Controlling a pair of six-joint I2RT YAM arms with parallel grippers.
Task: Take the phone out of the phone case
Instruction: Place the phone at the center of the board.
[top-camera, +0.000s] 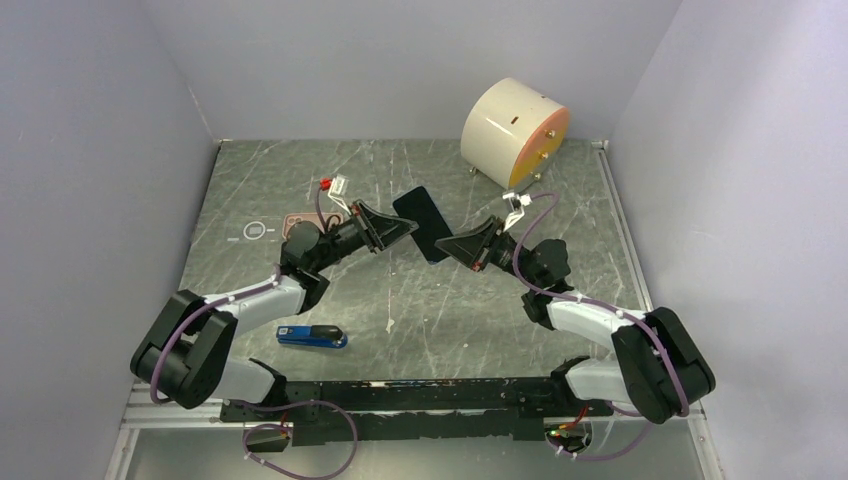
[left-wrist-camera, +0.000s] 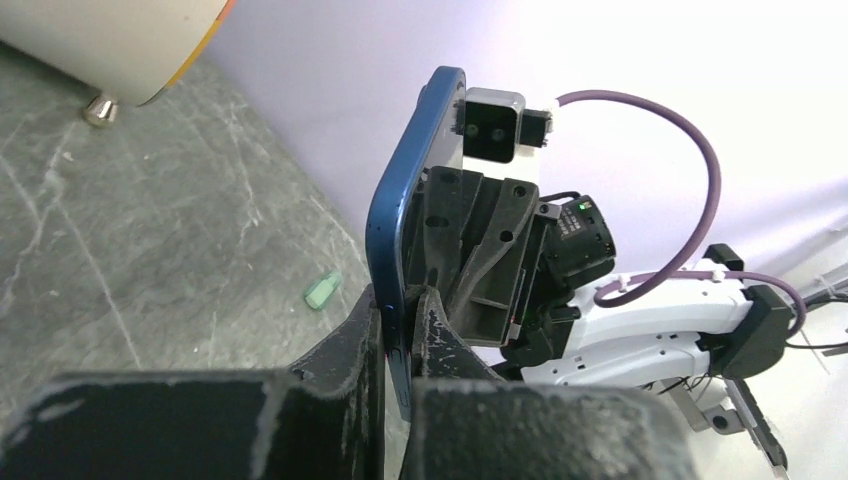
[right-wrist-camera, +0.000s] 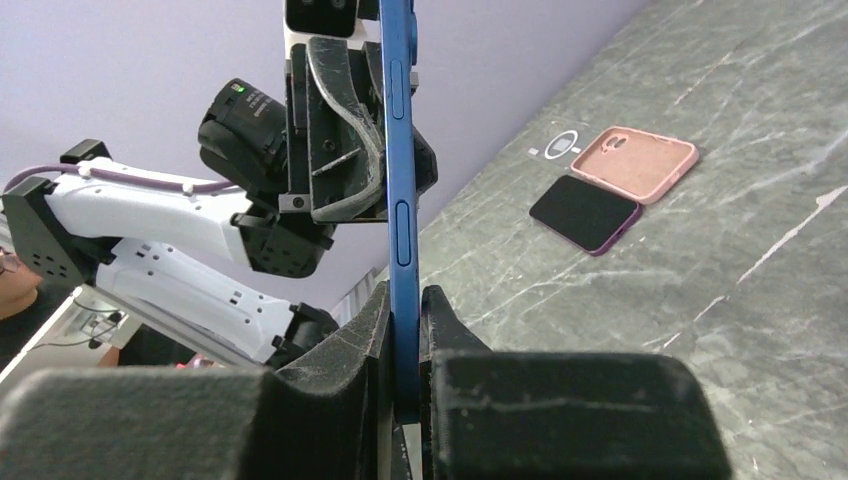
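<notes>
A blue-edged phone (top-camera: 424, 222) with a dark face is held in the air over the middle of the table, between both grippers. My left gripper (top-camera: 405, 230) is shut on its left end. My right gripper (top-camera: 447, 243) is shut on its right end. In the left wrist view the phone (left-wrist-camera: 400, 210) stands edge-on between my fingers (left-wrist-camera: 400, 330). In the right wrist view its edge (right-wrist-camera: 402, 150), with side buttons, rises from my shut fingers (right-wrist-camera: 405, 310). No case is on it. A pink case (right-wrist-camera: 640, 162) lies open side up on the table, next to a dark purple slab (right-wrist-camera: 585, 212).
A cream cylinder (top-camera: 515, 133) with an orange face stands at the back right. A blue and black stapler-like object (top-camera: 311, 336) lies at the near left. A small red and white piece (top-camera: 330, 186) is on my left arm. A small green piece (left-wrist-camera: 322, 291) lies on the table.
</notes>
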